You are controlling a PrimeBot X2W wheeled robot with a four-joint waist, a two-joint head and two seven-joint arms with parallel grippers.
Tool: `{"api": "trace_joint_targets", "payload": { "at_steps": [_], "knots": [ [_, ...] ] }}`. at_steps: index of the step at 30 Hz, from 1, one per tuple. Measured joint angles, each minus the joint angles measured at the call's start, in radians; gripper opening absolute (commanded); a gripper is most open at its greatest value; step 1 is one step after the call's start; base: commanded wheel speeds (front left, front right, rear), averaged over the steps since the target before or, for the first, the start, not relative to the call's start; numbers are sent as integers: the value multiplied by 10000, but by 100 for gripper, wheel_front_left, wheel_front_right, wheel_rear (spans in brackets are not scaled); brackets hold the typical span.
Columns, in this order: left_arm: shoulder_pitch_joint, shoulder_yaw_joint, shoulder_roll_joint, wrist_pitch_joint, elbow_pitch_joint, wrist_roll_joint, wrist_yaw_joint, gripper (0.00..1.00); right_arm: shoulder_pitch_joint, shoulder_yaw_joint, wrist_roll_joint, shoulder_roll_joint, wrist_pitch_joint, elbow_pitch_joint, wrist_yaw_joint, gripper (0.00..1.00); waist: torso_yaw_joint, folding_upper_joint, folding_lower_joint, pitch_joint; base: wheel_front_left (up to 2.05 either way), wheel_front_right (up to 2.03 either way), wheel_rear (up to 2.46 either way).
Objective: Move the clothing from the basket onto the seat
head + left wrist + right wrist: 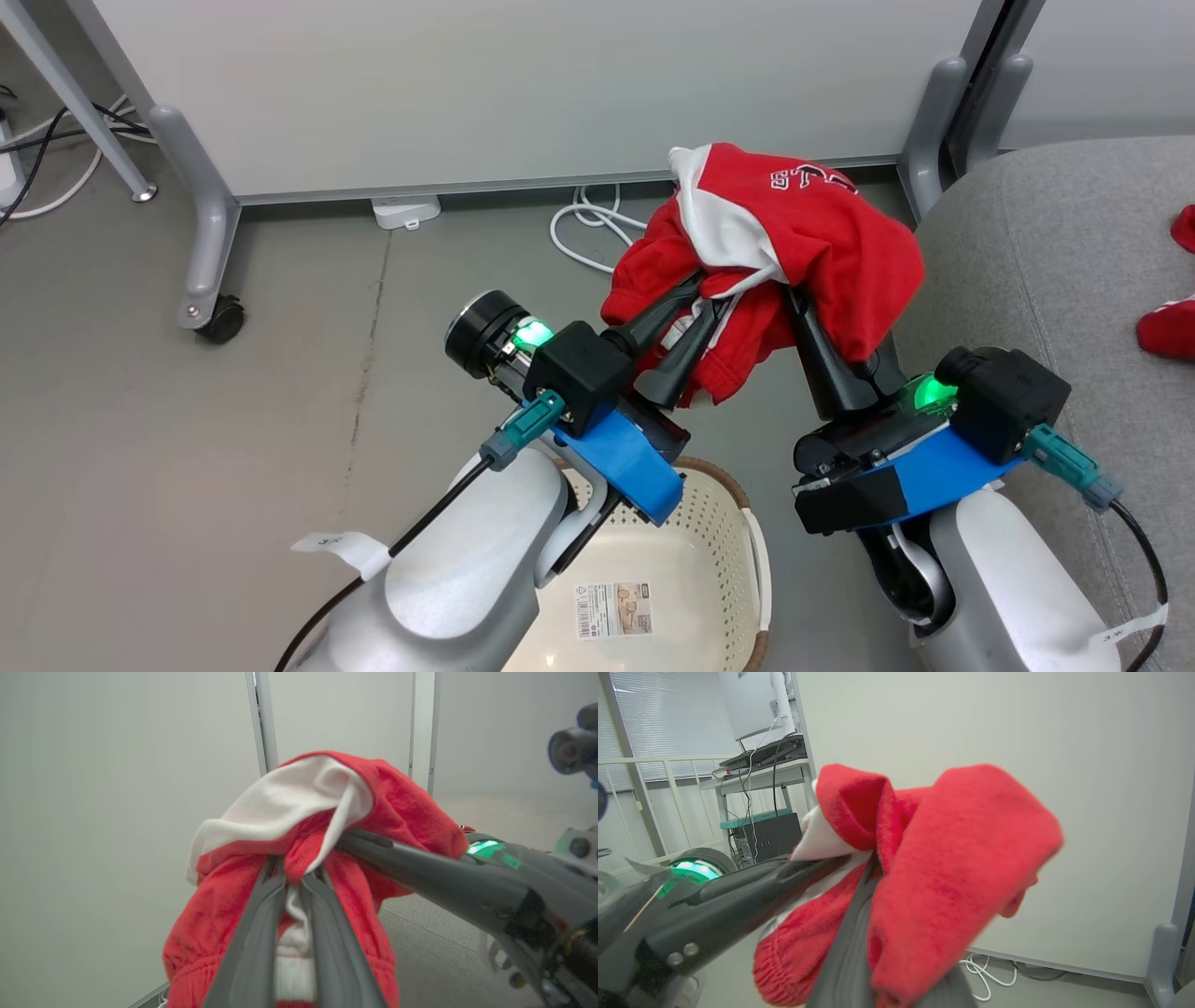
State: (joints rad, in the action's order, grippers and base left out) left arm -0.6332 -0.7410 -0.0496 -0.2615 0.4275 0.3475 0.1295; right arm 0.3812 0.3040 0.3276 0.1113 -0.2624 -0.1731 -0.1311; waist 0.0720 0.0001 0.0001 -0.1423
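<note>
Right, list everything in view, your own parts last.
red garment: one, red and white, held up above the floor, beside the seat
red cloth: two patches, red, on the seat at the head view's right edge
basket: one, cream with brown rim, on the floor beneath the arms
seat: one, grey, right
partition: one, white, behind the garment
cable: one, white, on the floor by the partition
caster: one, black, under the partition's left leg
left claw: one, dark, shut on the garment
right claw: one, dark, tips buried in the garment
</note>
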Motion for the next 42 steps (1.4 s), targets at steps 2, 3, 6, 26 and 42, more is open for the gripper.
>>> {"api": "trace_joint_targets", "payload": {
  "at_steps": [2,3,6,26,42],
  "knots": [
    [0,-15,4,-2,21,27,2,100,1,-19,-8,-2,0,0,0,0,3,0,0,9,0,0,0],
    [0,-13,-4,-4,19,27,2,100,1,-56,-10,2,0,-2,4,0,5,0,0,14,0,0,0],
    [0,-8,-6,-4,-2,-10,2,100,1,-96,-12,10,0,-8,6,0,13,-1,0,25,0,0,0],
    [14,217,-17,-6,-35,-403,0,100,-17,-706,-276,102,2,81,6,0,-637,0,0,-231,0,0,0],
    [-241,-265,-81,-15,282,-424,2,100,-222,-1651,-405,163,2,305,6,0,-2282,0,0,-767,0,0,0]
  ]
}}
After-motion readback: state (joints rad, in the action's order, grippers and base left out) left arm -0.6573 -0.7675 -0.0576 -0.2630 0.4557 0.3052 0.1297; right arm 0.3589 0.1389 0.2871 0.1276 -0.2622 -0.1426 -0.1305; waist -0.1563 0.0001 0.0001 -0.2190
